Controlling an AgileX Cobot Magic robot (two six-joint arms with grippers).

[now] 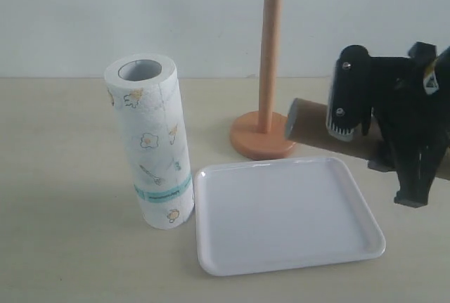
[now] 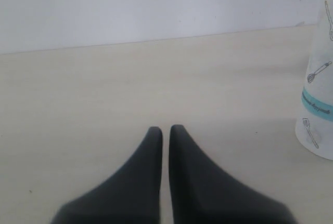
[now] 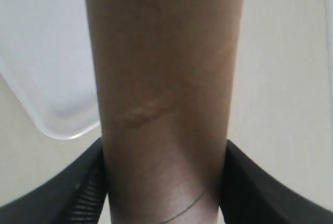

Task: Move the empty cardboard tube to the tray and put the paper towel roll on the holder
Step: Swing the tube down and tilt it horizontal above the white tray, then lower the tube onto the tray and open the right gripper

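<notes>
Left claw (image 2: 165, 130) closed; paper towel roll (image 2: 320, 94) aside.

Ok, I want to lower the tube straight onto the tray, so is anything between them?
Nothing visible. The cardboard tube, in the right gripper, is just beyond the far right corner of the tray, which is bare. The holder stands by the tube's free end, off the path.

The empty cardboard tube (image 1: 309, 129), plain brown with a faint spiral seam, lies nearly level and clamped across its width in the right gripper (image 1: 346, 117). Its open end points at the holder's (image 1: 269, 50) round base; whether they touch is hard to tell. The orange-tan pole stands upright behind the glossy white tray (image 1: 211, 176). The paper towel roll (image 1: 155, 155), printed with yellow cartoons and a teal band, stands upright beside the tray's left edge.
</notes>
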